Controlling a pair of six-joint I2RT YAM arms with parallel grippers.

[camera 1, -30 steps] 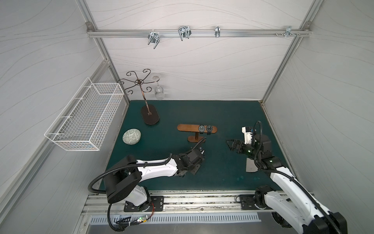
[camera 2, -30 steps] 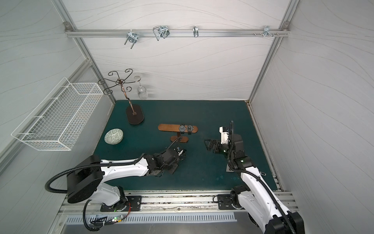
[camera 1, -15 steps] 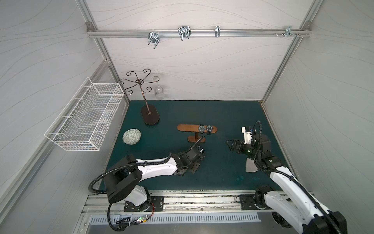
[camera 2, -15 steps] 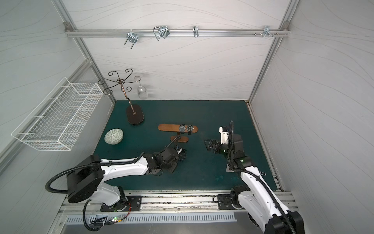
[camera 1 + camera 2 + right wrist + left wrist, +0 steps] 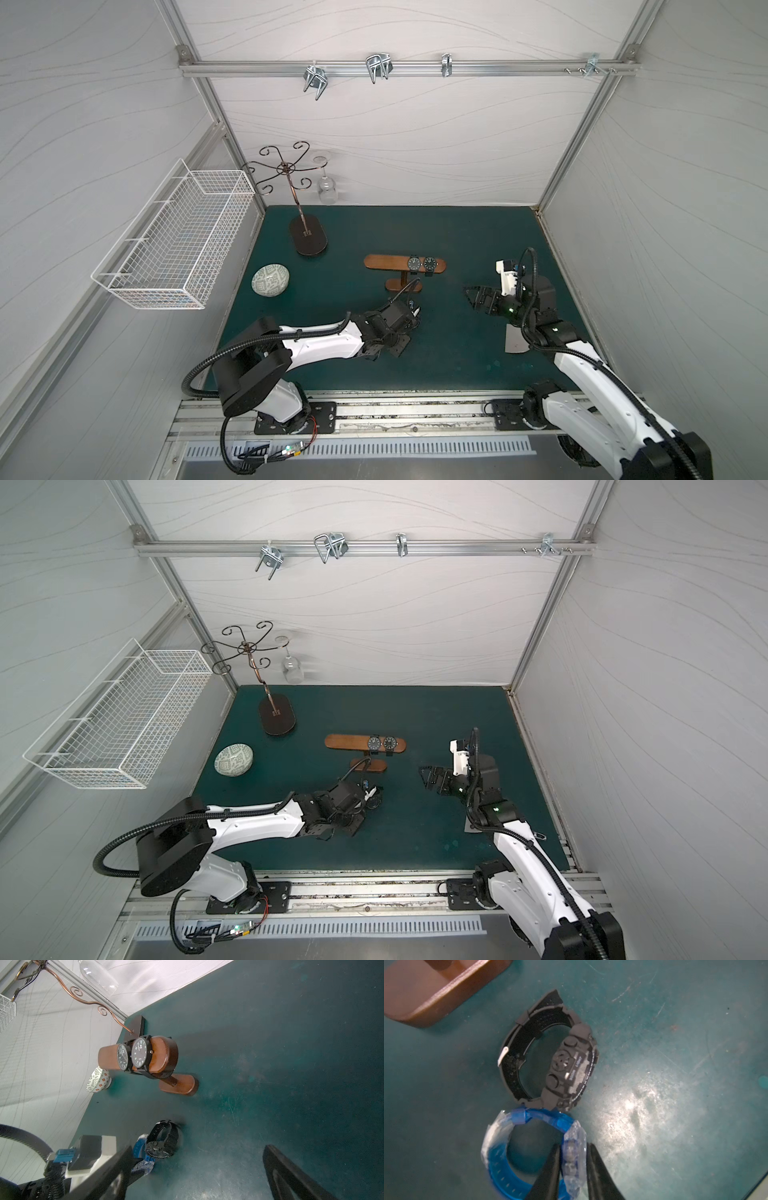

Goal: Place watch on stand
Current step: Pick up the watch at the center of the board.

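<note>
The brown wooden stand (image 5: 386, 262) sits mid-table with two black round-faced watches (image 5: 422, 263) side by side on its crossbar. Near its base (image 5: 425, 991) two more watches lie on the green mat: a black one (image 5: 571, 1066) and a blue see-through watch (image 5: 500, 1176). My left gripper (image 5: 573, 1145) is low over the mat and shut on the blue watch's clear case, one finger on each side. My right gripper (image 5: 471, 297) hovers to the right of the stand, open and holding nothing. Its wrist view shows the stand (image 5: 164, 1053) and both loose watches (image 5: 164, 1142).
A patterned bowl (image 5: 270, 281) sits at the left. A tall dark metal rack (image 5: 307, 237) with a hanging glass (image 5: 327, 189) stands at the back left. A white wire basket (image 5: 174, 245) hangs on the left wall. A white paper (image 5: 515, 338) lies under the right arm.
The left jaws have narrowed onto the blue watch's case while the arm stayed nearly in place. The right arm has not moved.
</note>
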